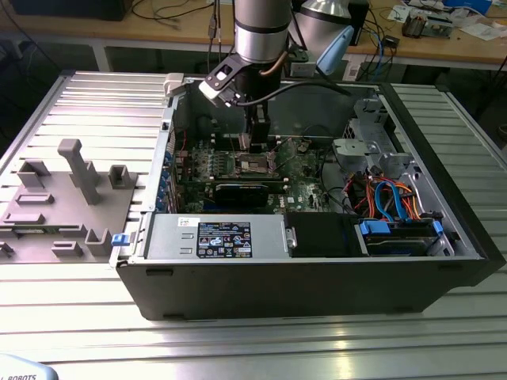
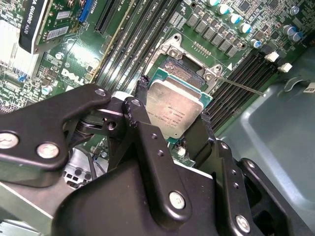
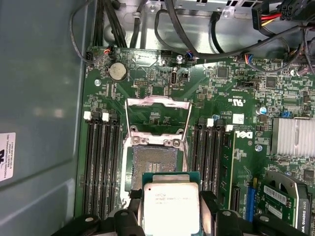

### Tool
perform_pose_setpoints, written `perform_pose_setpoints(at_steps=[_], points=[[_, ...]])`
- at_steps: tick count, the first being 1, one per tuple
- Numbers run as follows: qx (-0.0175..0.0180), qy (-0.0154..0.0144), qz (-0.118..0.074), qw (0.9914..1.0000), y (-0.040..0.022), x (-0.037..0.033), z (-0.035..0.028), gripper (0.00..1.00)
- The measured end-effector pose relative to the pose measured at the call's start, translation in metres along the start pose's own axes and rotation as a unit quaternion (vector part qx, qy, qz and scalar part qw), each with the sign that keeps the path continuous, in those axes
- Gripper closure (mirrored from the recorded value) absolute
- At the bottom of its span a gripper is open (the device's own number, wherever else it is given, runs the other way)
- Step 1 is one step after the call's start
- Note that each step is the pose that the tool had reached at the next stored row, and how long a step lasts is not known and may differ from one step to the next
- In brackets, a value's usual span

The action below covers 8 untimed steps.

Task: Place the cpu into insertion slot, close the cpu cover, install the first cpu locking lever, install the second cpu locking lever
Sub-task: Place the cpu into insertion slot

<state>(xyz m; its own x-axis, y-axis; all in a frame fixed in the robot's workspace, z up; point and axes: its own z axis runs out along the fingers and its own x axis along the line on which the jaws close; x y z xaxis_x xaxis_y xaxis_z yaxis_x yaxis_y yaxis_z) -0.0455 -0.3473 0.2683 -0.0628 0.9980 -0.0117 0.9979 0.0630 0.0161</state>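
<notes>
My gripper (image 2: pixel 172 110) pinches the cpu (image 3: pixel 171 204) by two opposite edges, pale face outward, near the insertion slot (image 3: pixel 154 164) but not yet seated; the cpu cover (image 3: pixel 157 102) stands flipped open, leaving the recess bare for it.

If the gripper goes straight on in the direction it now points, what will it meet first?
Probably the open insertion slot. The gripper, shut on the cpu, points down at the motherboard over it, so the cpu would touch first. Depth is unclear; it may land on the slot's rim.
</notes>
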Motion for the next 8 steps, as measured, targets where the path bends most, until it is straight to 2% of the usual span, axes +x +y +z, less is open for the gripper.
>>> perform_pose_setpoints(at_steps=[8], points=[[0.0003,-0.0004,0.022,0.99976,0.0,0.0,0.0003,0.45]])
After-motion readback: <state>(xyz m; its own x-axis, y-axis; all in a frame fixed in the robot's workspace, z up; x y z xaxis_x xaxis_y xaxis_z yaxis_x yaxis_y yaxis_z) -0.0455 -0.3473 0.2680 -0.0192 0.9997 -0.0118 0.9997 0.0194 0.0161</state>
